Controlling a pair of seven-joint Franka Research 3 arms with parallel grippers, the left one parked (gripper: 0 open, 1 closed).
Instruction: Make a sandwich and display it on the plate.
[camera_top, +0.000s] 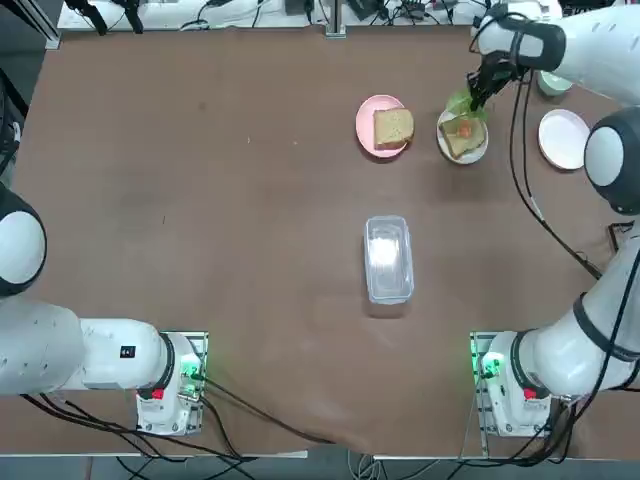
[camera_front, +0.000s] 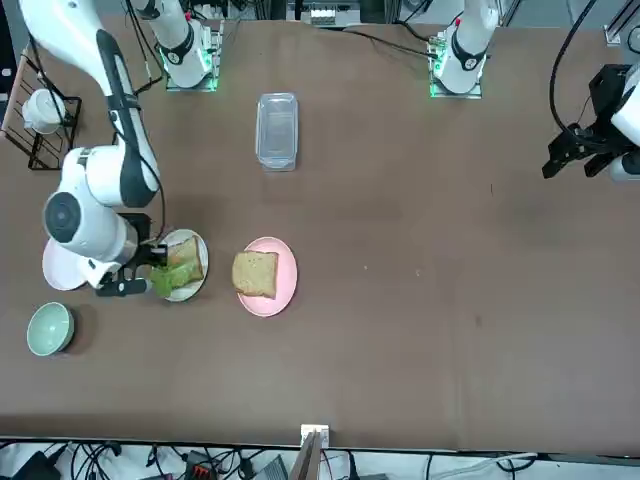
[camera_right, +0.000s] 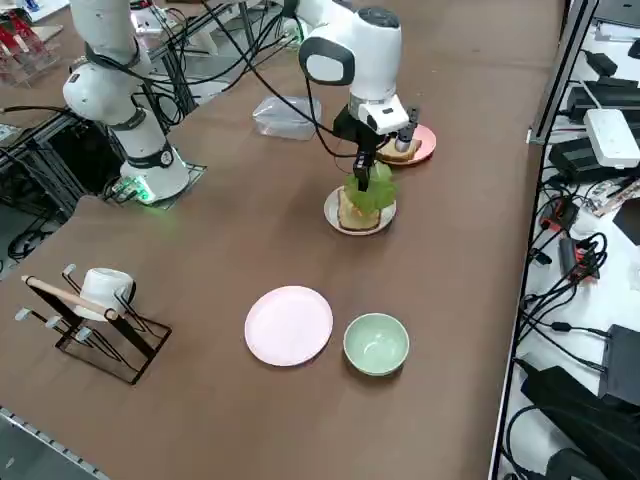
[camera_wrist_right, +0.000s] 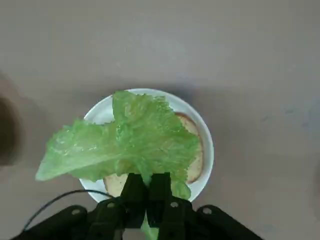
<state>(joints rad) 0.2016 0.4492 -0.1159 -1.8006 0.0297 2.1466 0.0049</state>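
Observation:
My right gripper (camera_wrist_right: 147, 192) is shut on the stem of a green lettuce leaf (camera_wrist_right: 125, 142), which hangs just above a white plate (camera_wrist_right: 100, 112) at the far right of the table. A tan toast slice (camera_wrist_right: 195, 160) lies on that plate, partly hidden by the leaf. From overhead, the gripper (camera_top: 478, 98) and lettuce (camera_top: 460, 104) sit over the plate's (camera_top: 443, 135) far edge. A second toast slice (camera_top: 393, 127) rests on a pink plate (camera_top: 363, 125) to its left. No stacked sandwich is in view.
An empty white plate (camera_top: 563, 138) and a pale-green bowl (camera_right: 376, 343) sit further right. A clear plastic container (camera_top: 388, 258) lies mid-table. A wire rack with a white mug (camera_right: 95, 290) stands near the right edge.

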